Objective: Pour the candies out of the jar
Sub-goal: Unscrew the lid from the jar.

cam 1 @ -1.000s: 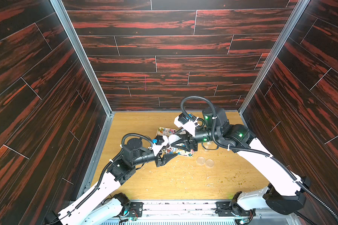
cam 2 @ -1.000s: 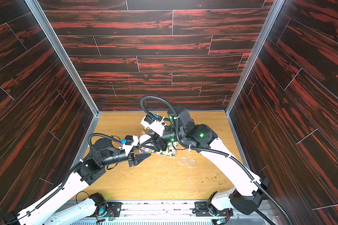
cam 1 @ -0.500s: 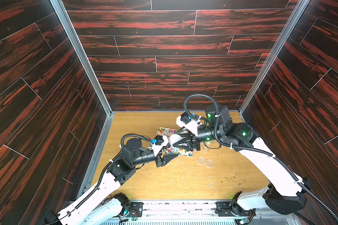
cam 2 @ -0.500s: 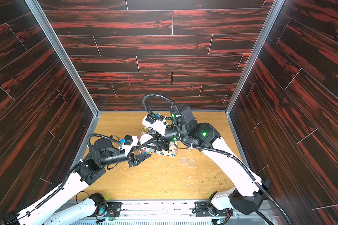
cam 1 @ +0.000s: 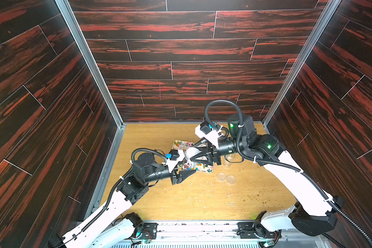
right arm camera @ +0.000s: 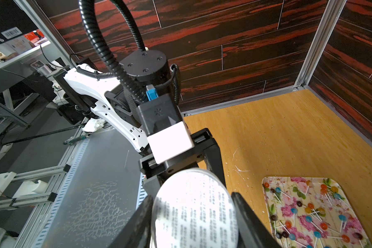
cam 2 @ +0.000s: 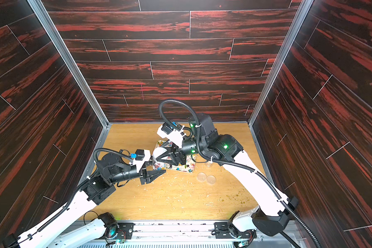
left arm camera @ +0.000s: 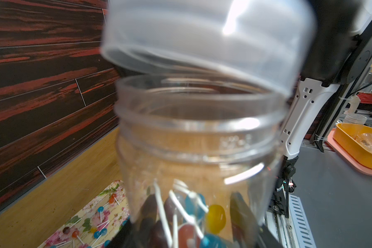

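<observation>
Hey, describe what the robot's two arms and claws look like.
Both the left arm and right arm have white shells, black joint housings and ribbed black cable conduit. Green lights glow on the right arm's joints. The left claw and right claw are black with tapered triangular fingers.

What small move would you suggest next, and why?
Probably swing the right claw with the lid sideways, clear of the jar: the lid hangs tilted just above the open mouth, candies lie inside, and the left claw needs room to tip it over the tray.
</observation>
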